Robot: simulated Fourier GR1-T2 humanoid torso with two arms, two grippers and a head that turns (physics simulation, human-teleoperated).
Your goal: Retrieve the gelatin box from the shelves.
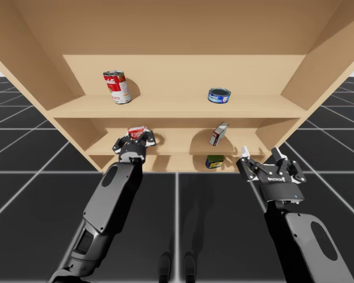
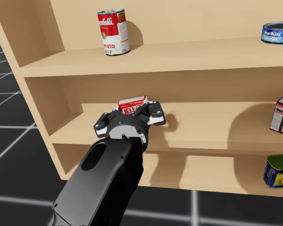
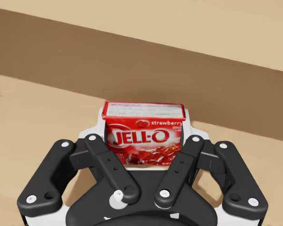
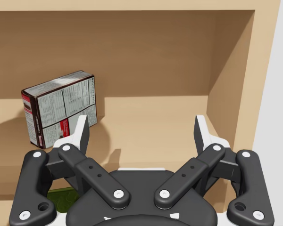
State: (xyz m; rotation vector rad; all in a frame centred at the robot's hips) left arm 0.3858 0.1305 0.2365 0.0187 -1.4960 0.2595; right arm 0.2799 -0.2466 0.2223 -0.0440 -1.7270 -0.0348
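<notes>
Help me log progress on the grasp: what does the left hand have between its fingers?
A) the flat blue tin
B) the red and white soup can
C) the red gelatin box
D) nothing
C: in the left wrist view the red gelatin box sits between the fingers of my left hand, touched from both sides.

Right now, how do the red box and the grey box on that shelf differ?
The red box is gripped between my left fingers; the grey box stands free. The red box is toward the shelf's left, the grey box toward its right, tilted. Both rest on the middle shelf.
</notes>
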